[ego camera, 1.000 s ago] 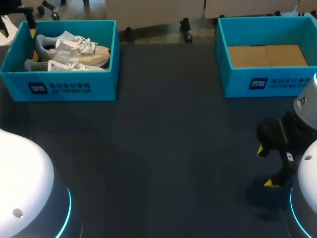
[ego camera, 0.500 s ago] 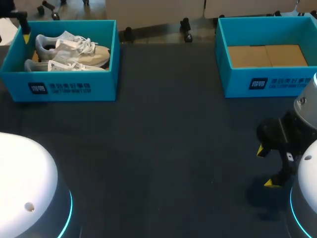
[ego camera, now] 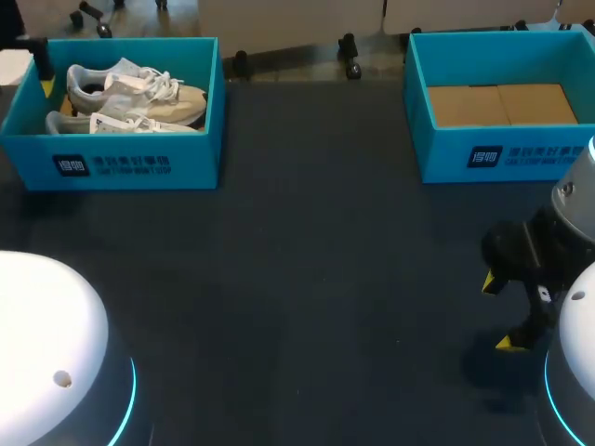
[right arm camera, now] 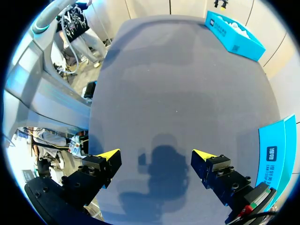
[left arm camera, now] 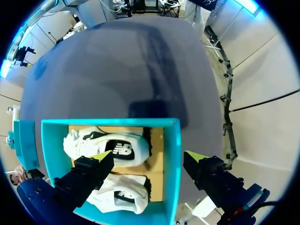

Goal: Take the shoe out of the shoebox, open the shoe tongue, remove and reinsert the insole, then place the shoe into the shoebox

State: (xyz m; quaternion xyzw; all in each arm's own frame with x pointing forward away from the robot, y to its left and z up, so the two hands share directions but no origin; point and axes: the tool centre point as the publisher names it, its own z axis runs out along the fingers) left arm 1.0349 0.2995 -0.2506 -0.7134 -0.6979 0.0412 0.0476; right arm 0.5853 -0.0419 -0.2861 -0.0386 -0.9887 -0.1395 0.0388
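Two white and grey shoes (ego camera: 130, 98) lie side by side in the blue shoebox (ego camera: 139, 163) at the back left. My left gripper (ego camera: 42, 70) hovers over that box's left end, at the edge of the head view. From the left wrist, its fingers stand open (left arm camera: 149, 157) above the shoebox wall (left arm camera: 172, 159). One finger is over the nearer shoe (left arm camera: 119, 194), and the second shoe (left arm camera: 110, 145) lies just ahead. My right gripper (ego camera: 497, 311) hangs open well above the bare table at the front right (right arm camera: 157, 154), with nothing between its fingers.
A second blue box (ego camera: 502, 153) with a bare cardboard bottom stands at the back right; its corner (right arm camera: 276, 150) shows beside my right gripper. The dark table (ego camera: 316, 279) stretches between the two boxes.
My left gripper has shifted a little to the left over the shoebox's left end. The right arm has not moved, and the shoes lie as before.
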